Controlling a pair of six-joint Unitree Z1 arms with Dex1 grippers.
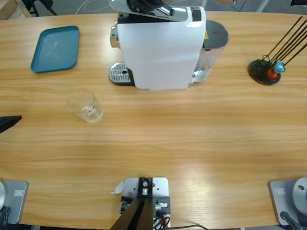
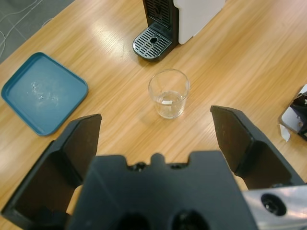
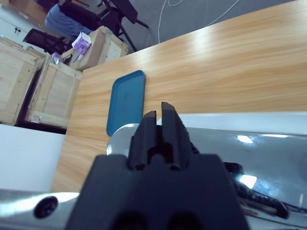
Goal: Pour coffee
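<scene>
A small clear glass (image 1: 85, 105) stands on the wooden table in front of the white coffee machine (image 1: 160, 48), left of its drip grate (image 1: 120, 74). The coffee is out of view; the glass (image 2: 169, 93) looks clear inside. My left gripper (image 2: 156, 117) is open, its jaws wide apart, and the glass stands a short way beyond them. Only its black tip (image 1: 8, 122) shows at the left edge of the high view. My right gripper (image 3: 160, 112) is shut and sits over the machine's silver top lever (image 3: 249, 143), at the top of the high view (image 1: 144, 5).
A blue tray (image 1: 55, 48) lies at the back left, seen also in the left wrist view (image 2: 43, 93). A black capsule stand (image 1: 265, 72) with thin rods sits at the right. Wooden crates (image 3: 43, 86) and chairs stand beyond the table's far edge.
</scene>
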